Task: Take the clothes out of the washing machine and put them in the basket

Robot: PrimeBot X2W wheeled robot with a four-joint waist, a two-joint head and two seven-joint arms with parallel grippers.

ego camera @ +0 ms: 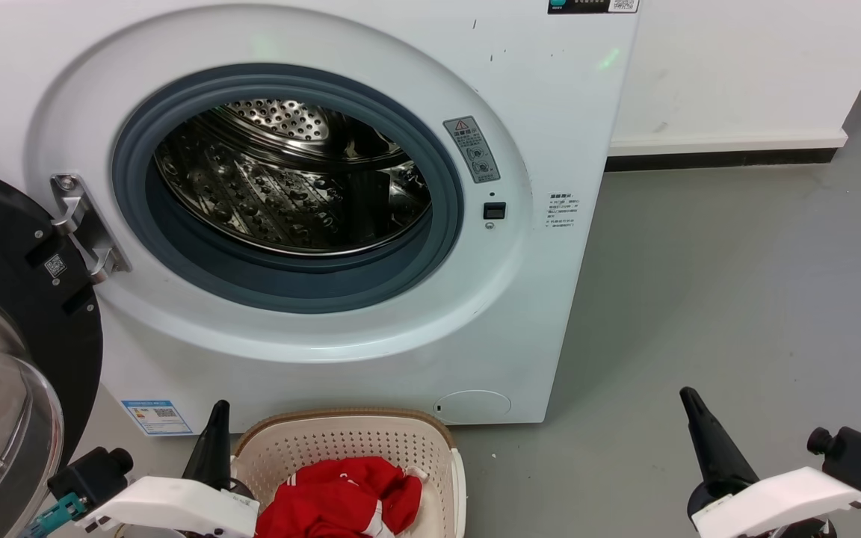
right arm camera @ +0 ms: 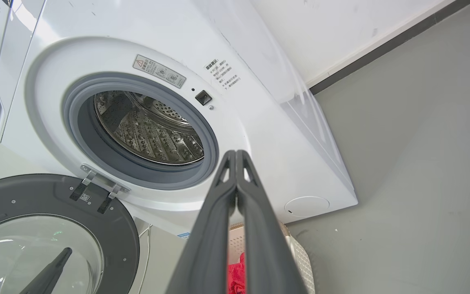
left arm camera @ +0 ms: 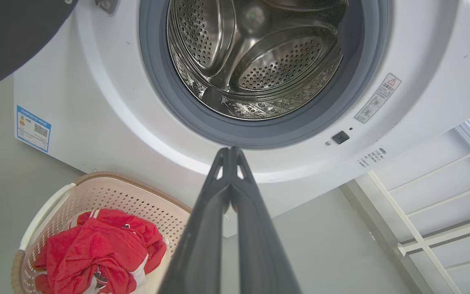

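The white washing machine (ego camera: 475,314) stands in front of me with its door (ego camera: 4,359) swung open to the left. Its steel drum (ego camera: 288,187) shows bare metal and no clothes in the part I can see. The cream basket (ego camera: 341,415) sits on the floor below the opening, and the red clothes (ego camera: 341,497) lie inside it. My left gripper (ego camera: 219,409) is shut and holds nothing, just left of the basket. My right gripper (ego camera: 688,394) is shut and holds nothing over the floor to the right. In the wrist views the left gripper (left arm camera: 229,150) and right gripper (right arm camera: 235,153) point at the washer's front.
Grey floor (ego camera: 737,299) stretches to the right of the washer up to a white wall with a dark baseboard (ego camera: 722,158). The open door's glass bowl (right arm camera: 35,253) juts out at the left. A white rack (left arm camera: 431,228) stands beside the washer.
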